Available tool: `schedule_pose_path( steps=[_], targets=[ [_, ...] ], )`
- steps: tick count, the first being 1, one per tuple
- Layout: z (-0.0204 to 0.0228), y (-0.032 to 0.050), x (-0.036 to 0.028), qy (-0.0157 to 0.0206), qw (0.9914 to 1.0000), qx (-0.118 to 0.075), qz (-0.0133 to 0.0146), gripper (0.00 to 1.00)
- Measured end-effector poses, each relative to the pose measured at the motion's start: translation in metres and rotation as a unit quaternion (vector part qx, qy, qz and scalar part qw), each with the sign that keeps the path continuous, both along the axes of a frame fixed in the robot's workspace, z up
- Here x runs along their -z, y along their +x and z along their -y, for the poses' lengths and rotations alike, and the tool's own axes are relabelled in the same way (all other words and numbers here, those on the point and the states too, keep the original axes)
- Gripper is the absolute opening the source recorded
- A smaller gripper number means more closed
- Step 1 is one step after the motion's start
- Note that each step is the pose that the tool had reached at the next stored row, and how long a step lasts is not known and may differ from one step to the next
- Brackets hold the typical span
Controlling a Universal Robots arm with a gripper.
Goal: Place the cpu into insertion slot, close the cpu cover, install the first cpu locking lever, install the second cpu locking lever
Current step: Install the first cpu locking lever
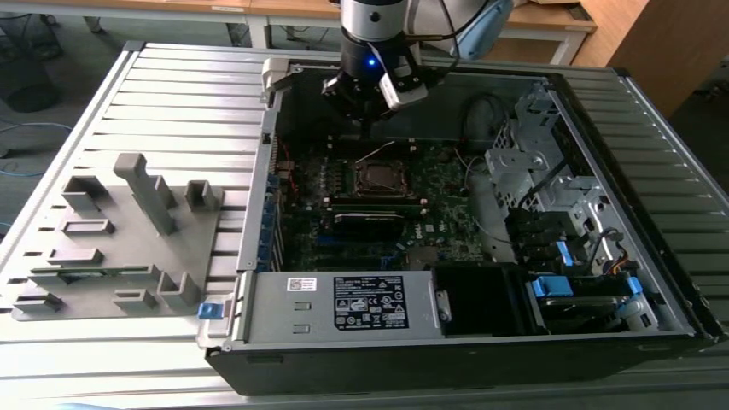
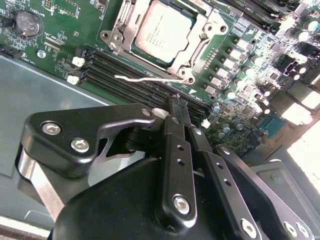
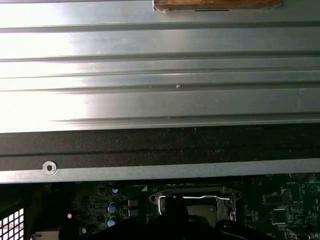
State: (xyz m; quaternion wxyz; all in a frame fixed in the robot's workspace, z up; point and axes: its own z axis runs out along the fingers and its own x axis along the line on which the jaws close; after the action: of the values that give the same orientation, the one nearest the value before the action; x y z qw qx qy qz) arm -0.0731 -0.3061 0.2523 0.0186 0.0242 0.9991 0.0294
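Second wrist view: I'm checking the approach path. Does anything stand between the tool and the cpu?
Nothing visible blocks it. The tool hangs over the black memory slots, apart from the cpu seated in the insertion slot; just a thin pale lever lies between them.

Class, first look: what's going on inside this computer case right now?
The robot arm's gripper hangs over the motherboard in the open computer case, fingers together, holding nothing. The cpu lies in the insertion slot with the cpu cover apparently down around it. One thin lever sticks out alongside, seemingly unlatched.
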Motion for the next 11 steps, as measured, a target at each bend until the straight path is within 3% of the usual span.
schedule_pose_path(
  steps=[11],
  targets=[
    [0.0,0.0008,0.0002,0.0,1.0,0.0,0.0,0.1]
  ],
)
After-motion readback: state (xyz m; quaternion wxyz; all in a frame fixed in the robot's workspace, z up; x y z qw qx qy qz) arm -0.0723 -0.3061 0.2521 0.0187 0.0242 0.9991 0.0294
